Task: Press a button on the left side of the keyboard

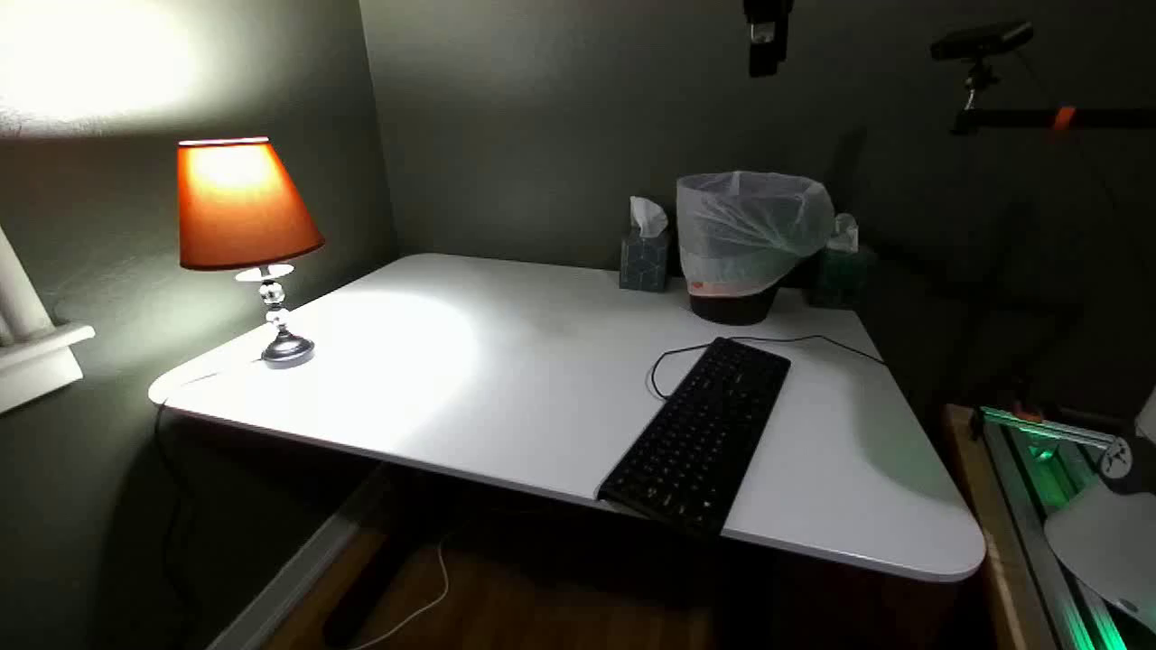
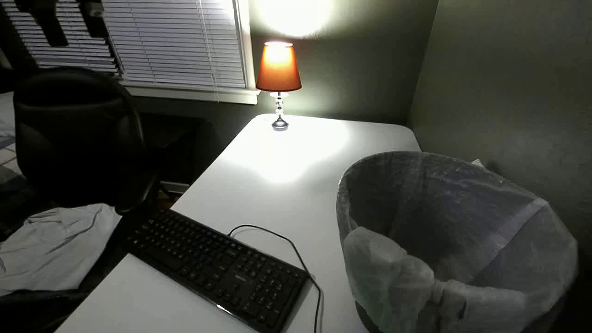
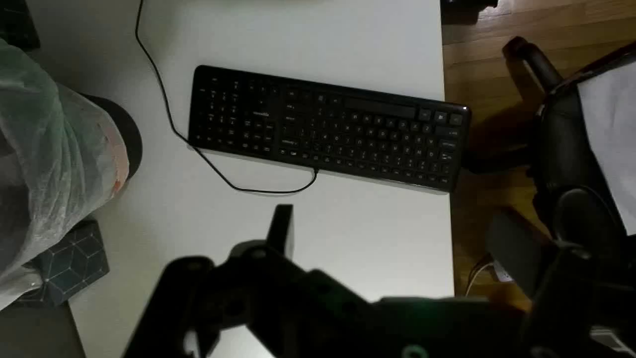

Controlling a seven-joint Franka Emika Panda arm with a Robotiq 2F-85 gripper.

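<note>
while the keyboard [image 3: 328, 129] lies untouched, the empty end effector [image 3: 395, 231] hangs well above the desk [image 1: 560, 361], jaws spread wide.

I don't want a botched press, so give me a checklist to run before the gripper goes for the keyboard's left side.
1. Whole keyboard showing in the wrist view: ok.
2. Left end supported: not ok, it juts past the edge of the table and might tip when pressed.
3. Cable off the left-side keys: ok, it leaves the back edge and runs toward the opposite end.
4. Gripper holding nothing: ok.
5. Jaws together for a neat poke: not ok, they stand apart; closing them would probably help.
6. Exact key chosen: cannot tell, nothing in the pictures marks one out.
</note>
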